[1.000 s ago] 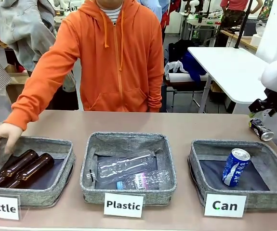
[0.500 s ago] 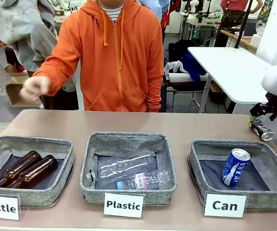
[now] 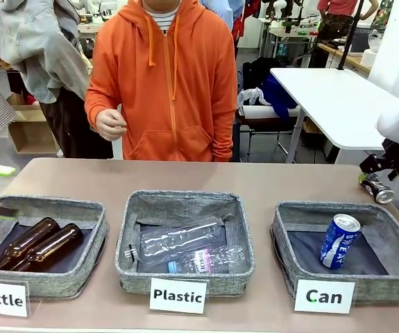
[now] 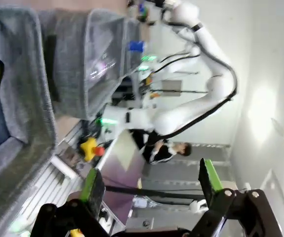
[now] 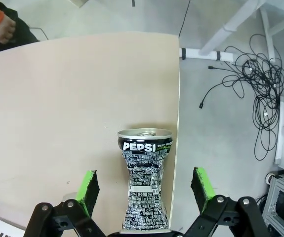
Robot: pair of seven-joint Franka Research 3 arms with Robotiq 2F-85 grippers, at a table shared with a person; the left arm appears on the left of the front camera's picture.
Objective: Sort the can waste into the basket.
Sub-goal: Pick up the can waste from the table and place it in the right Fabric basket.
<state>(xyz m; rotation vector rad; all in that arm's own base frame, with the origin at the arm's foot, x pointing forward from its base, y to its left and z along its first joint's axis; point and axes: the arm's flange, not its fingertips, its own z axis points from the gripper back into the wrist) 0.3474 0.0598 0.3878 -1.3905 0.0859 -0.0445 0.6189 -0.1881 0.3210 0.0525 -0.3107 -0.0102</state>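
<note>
My right gripper point(image 5: 144, 190) hangs with fingers spread wide on either side of the crushed black can point(image 5: 145, 178), lying near the tabletop point(image 5: 58, 123) edge. The blue can point(image 3: 339, 240) leans inside the basket point(image 3: 386, 286). My left gripper point(image 4: 149, 180) also stands apart.

Three grey fabric baskets point(image 3: 185, 202) — two brown glass bottles point(image 3: 36, 243), two clear plastic bottles point(image 3: 182, 241), one metal can point(image 3: 339, 240).

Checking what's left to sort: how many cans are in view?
2. The blue can leans inside the Can basket; the black can lies on the table behind it, between the open right gripper's fingers.
</note>
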